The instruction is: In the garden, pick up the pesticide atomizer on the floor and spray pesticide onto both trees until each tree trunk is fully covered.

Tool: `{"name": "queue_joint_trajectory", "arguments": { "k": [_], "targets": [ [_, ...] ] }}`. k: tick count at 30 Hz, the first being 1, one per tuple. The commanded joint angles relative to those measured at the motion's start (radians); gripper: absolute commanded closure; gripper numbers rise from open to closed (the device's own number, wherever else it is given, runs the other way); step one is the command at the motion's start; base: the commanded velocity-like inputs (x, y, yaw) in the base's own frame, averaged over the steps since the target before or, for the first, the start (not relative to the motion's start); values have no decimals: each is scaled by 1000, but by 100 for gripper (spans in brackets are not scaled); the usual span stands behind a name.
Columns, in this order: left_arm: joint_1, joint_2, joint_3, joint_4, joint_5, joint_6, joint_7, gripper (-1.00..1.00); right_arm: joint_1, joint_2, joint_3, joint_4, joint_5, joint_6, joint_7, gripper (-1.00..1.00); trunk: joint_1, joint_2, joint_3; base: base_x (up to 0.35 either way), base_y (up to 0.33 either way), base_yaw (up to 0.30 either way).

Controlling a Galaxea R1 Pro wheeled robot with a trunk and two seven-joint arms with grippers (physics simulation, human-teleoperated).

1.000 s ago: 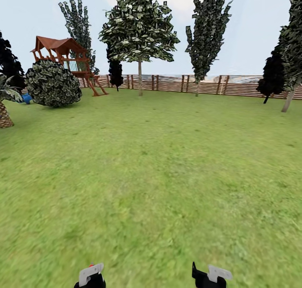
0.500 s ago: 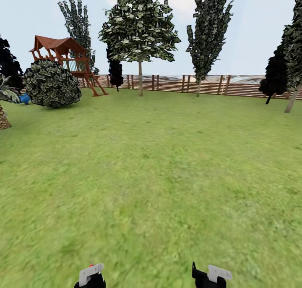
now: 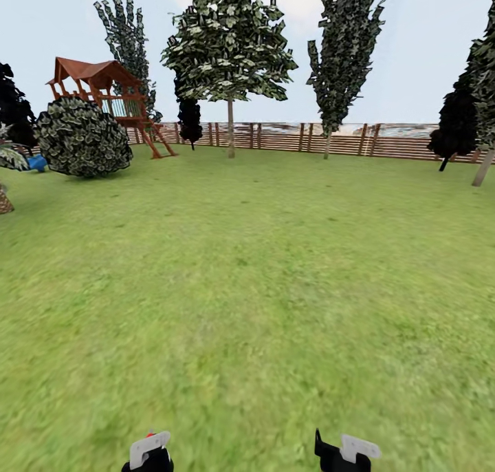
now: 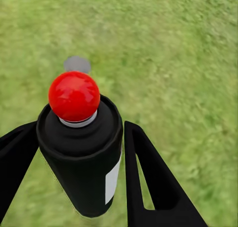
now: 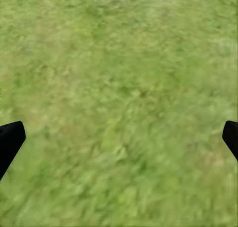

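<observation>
The left gripper pinches a black cylindrical sprayer can with a round red button above the green grass lawn. The right gripper's fingers are spread wide. Two leafy trees stand by the brown slatted fence.

A fenced back garden: a wide grass lawn, a slatted wooden fence at 12 o'clock, trees before it, and a wooden playhouse (red-roofed) at 11 o'clock.
</observation>
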Motion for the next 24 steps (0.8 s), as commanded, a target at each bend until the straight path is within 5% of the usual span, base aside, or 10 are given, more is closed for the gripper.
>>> {"name": "queue_joint_trajectory", "arguments": {
  "k": [1, 24],
  "targets": [
    [-1, 1, -8, -1, 3, -5, 10, 100, -1, -1, 7, 0, -10, -6, -6, -100, 1, -2, -2, 339, 101, 0],
    [-1, 1, -8, -1, 3, -5, 9, 100, -1, -1, 8, 0, -9, -6, -6, -100, 1, -2, -2, 339, 101, 0]
  ]
}}
